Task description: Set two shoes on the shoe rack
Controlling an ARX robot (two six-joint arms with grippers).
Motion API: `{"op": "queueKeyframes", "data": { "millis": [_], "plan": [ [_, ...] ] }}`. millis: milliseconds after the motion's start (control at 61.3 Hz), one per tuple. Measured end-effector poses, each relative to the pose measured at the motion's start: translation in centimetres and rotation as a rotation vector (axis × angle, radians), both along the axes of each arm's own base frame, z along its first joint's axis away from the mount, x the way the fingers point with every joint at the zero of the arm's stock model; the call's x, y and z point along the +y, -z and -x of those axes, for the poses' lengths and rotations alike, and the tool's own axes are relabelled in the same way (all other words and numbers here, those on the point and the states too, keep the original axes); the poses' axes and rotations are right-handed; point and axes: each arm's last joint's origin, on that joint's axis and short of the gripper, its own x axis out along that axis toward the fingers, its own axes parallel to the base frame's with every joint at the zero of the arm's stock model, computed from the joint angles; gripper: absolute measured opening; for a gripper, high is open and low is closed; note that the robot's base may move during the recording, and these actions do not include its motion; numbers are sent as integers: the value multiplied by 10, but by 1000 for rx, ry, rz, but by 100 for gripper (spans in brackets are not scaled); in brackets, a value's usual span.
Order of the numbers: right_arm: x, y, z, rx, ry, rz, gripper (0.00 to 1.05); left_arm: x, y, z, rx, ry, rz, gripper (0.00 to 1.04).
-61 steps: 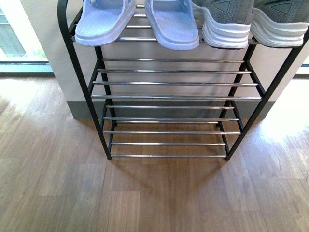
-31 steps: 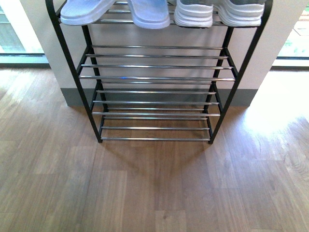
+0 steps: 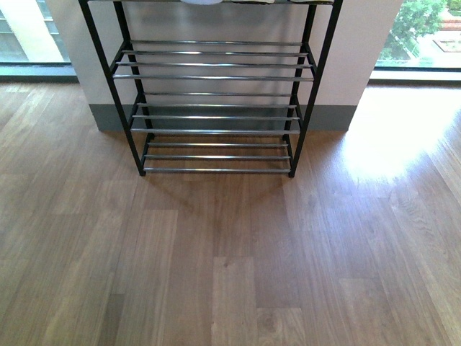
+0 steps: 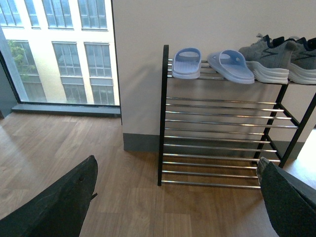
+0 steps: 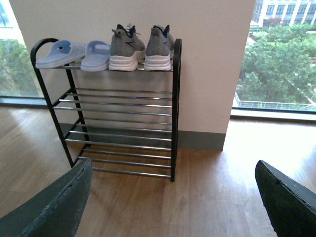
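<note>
In the front view the rack [image 3: 212,108] now sits higher and smaller than half a second ago, more floor [image 3: 230,274] lies before it, and its top shelf with the shoes has slid almost out at the upper edge; only a pale sliver shows there, too little to tell what it is.

Both wrist views show the rack against the white wall [image 4: 197,24]. On the rack's top shelf, from its left end to its right, lie the two slides [image 4: 186,63], side by side with heels toward the room, then the two sneakers [image 4: 264,59] touching each other at the rack's right end. From the right wrist view the order is the same: slides [image 5: 61,53] at the rack's left end, sneakers [image 5: 126,49] beside the rack's right frame. The shelves under the top one carry nothing.

The left pincer [image 4: 177,207] stands apart, its two dark fingers [image 4: 59,207] wide of each other, with the rack well beyond them and nothing between. The right pincer [image 5: 177,207] is likewise spread, fingers [image 5: 289,200] far apart, holding nothing, the rack well off behind the gap.
</note>
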Motion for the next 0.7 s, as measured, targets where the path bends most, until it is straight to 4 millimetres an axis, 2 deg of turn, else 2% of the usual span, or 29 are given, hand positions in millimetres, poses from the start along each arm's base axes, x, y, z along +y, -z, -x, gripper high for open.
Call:
{"op": "queueKeyframes", "data": {
  "millis": [702],
  "plan": [
    [0, 0, 0, 0, -2, 0, 95, 0, 0, 0, 0, 0, 0, 95]
  ]
}}
